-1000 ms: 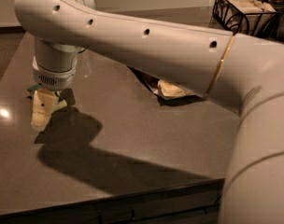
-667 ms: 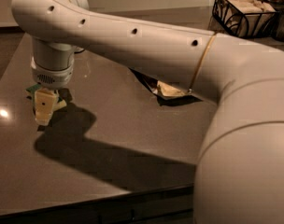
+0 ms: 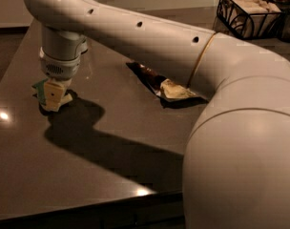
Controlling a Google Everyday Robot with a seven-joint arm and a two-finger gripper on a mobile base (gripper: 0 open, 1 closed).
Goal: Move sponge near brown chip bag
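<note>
One pale-fingered gripper (image 3: pixel 53 95) sits at one green-faced foam sponge (image 3: pixel 39 86) — its grip, I cannot tell. One flat dark-brown chip bag (image 3: pixel 159 82) lies apart.

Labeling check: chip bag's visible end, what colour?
Cream-yellow, on the brown chip bag, camera view; gripper at the sponge, far left.

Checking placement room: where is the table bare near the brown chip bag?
Bare table lies between the gripper, down at the sponge, and the brown chip bag, and along the front edge. The wire basket crowds the far right.
</note>
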